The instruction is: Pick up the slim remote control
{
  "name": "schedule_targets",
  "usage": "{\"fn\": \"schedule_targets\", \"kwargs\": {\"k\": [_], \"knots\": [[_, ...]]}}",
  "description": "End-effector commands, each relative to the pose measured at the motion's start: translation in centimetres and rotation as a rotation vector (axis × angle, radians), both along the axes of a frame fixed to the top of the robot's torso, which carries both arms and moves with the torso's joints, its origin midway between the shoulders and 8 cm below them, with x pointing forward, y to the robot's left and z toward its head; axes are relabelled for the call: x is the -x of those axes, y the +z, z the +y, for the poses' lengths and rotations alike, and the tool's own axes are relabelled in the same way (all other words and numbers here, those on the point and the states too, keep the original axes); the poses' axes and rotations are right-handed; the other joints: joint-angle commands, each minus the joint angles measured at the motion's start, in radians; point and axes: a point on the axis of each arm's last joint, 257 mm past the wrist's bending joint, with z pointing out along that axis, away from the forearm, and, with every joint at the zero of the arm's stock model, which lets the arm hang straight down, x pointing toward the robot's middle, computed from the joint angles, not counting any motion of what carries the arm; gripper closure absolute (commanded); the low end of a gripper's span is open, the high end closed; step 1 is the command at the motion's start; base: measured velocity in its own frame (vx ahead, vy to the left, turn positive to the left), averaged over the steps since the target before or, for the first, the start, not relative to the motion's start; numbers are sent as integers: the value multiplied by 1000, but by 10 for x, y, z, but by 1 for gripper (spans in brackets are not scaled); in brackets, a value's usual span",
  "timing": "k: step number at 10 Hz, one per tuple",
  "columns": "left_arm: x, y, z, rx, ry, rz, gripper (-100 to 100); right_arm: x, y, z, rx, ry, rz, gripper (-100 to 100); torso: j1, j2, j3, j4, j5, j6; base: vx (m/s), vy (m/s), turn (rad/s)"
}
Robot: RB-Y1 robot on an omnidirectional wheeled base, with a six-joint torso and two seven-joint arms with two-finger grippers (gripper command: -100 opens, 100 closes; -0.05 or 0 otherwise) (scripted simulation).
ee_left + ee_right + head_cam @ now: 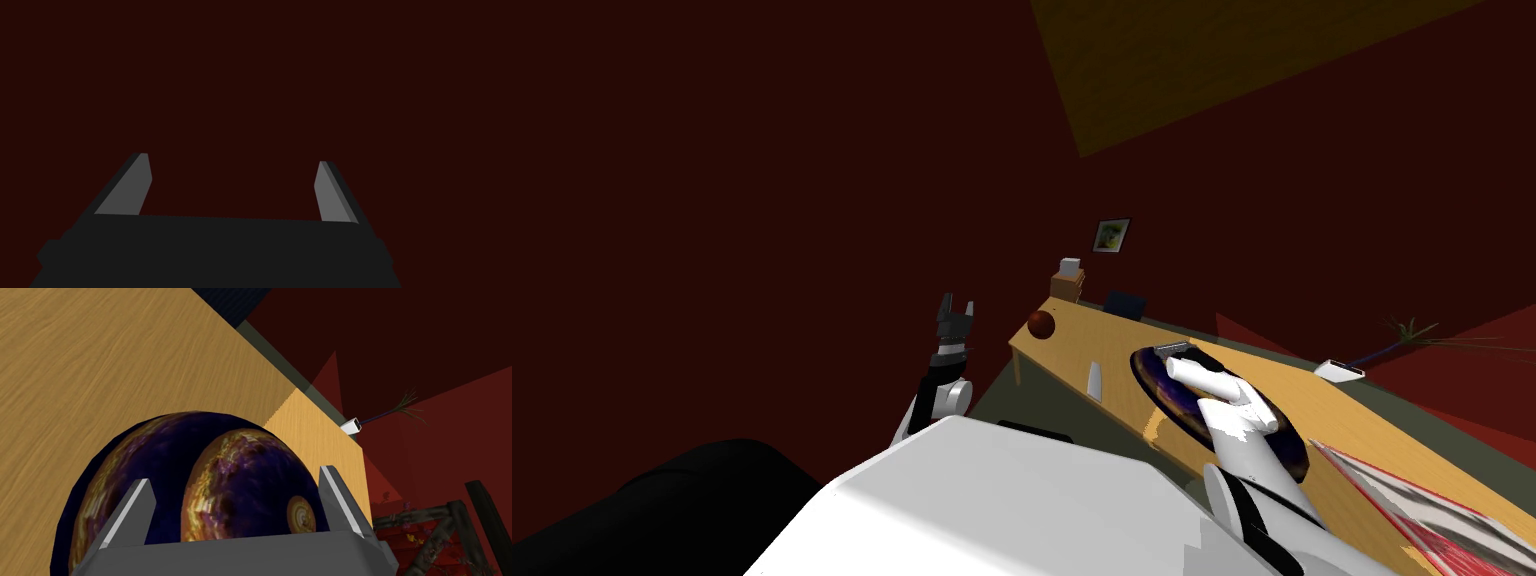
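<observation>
Right hand: our right hand [235,475] hangs above a round dark purple dish with gold swirls [150,453], its fingers [127,515] spread apart and gripping nothing.
Remote: the slim pale grey bar-shaped remote control [1094,382] sits on the light wooden tabletop [1087,335], near the edge closest to us. It lies between a dark red ball [1041,324] and the dish, and is clear of our right hand.
Left hand: our left hand [958,303] is raised off to the side of the tabletop's corner, fingers apart and empty, facing a flat dark red surface.
Far edge: a white rectangular planter with thin green leaves [1338,370] stands by the tabletop's far edge, well apart from the remote.
</observation>
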Motion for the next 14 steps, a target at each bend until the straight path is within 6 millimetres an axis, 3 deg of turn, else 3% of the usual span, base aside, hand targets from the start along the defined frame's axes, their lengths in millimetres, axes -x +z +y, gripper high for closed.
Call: {"fn": "schedule_targets", "kwargs": {"k": [1,7,9,14], "knots": [[0,0,0,0,0,0,0,10,-19,-7,-59,-36,29,-100,0,0,0,0,0,0,18,21,62],[0,0,0,0,0,0,0,37,-71,-20,-309,-199,93,-100,0,-1,0,0,0,0,21,27,70],[0,0,0,0,0,0,0,53,-98,-18,-402,-263,127,-100,1,-1,0,0,0,1,28,29,66],[0,0,0,0,0,0,0,86,-144,-5,-574,-381,209,-100,1,-1,0,0,0,0,31,30,77]]}}
